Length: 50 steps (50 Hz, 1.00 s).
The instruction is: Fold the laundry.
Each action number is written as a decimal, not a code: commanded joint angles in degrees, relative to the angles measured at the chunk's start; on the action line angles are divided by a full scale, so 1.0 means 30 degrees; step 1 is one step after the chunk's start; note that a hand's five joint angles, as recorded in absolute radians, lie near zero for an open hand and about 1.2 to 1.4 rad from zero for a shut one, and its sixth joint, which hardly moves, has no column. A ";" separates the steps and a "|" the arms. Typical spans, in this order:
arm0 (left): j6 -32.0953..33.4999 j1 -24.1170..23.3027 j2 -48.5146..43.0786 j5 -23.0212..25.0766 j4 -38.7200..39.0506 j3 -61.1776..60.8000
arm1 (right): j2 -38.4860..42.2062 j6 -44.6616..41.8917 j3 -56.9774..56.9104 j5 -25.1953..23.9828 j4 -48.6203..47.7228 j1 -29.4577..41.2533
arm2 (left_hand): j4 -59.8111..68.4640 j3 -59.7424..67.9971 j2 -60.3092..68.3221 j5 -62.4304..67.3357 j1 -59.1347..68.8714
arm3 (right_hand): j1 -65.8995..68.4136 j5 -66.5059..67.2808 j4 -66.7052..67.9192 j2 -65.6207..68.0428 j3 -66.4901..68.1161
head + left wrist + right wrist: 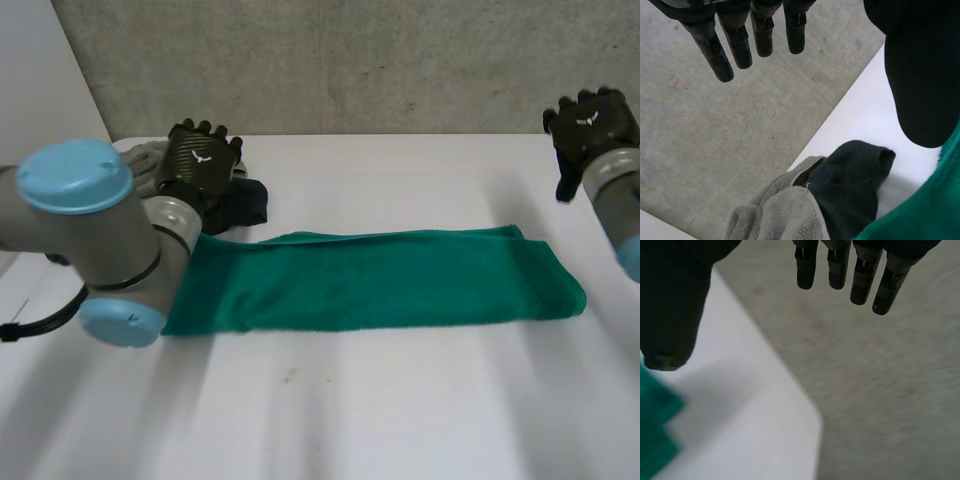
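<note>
Head view: a green terry towel (pixel 370 280), folded into a long strip, lies across the white tabletop (pixel 320 400), left robot hand (pixel 200 160) at its left end, right robot hand (pixel 592 125) beyond its right. Left wrist view: straight, empty fingers (pixel 735 42) above a crumpled grey cloth (pixel 780 215) and black cloth (pixel 850 185). Right wrist view: fingers (pixel 860 275) apart, empty. Probably between folds; next, grip one end.
</note>
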 commanded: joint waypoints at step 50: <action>-0.2026 0.0031 0.3142 0.1533 0.0025 -0.5889 | -0.1333 -0.6465 0.7439 -0.3190 -0.3327 -0.7211 | -0.0687 -0.0817 -0.0659 -0.0650 -0.0980 | 2.2745 2.2120 2.2132 2.2393 2.2512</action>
